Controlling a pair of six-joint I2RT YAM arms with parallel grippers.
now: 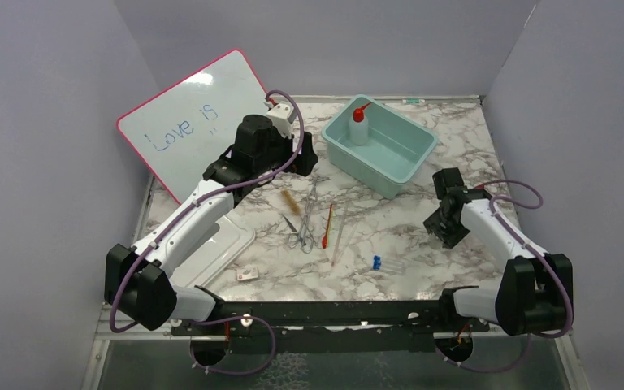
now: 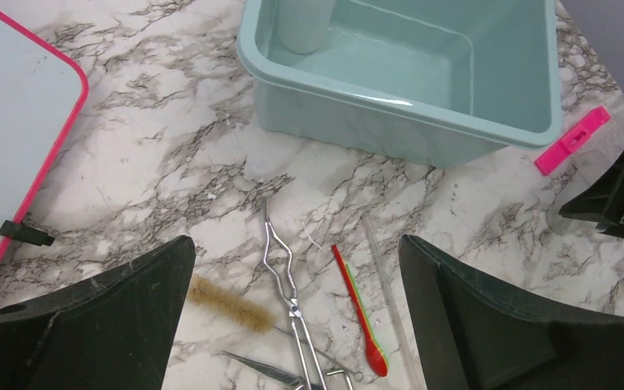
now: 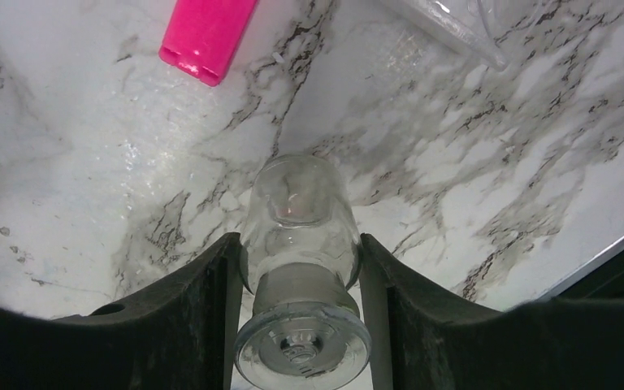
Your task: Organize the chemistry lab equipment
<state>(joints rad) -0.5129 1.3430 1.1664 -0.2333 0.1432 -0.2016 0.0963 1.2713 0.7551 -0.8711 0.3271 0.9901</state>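
- Setting: marble-patterned worktop (image 1: 406,236) enclosed by plain lilac-grey walls.
- Right gripper (image 3: 299,240): narrowed onto a small glass vial (image 3: 296,203). Both fingers lie against its flanks, with the flanged mouth towards the wrist and the rounded end pointing away. Whether it has left the worktop cannot be told.
- Step in hand, as judged: securing the vial for transfer to the teal bin (image 2: 357,122), which stands well ahead and to the left of this gripper.
- Technique: glass is slick and round, so grip firmly but gently. Lift straight up before travelling, clearing the pink piece (image 3: 207,32) ahead.
- Left gripper (image 2: 296,244): spread wide and holding nothing. Between and just below its fingers lie the forceps (image 2: 280,268), brush (image 2: 227,302), red stick (image 2: 361,313) and clear rod (image 2: 386,284).
- The squeeze bottle (image 1: 359,126) stands upright in the bin; set the vial down clear of it.
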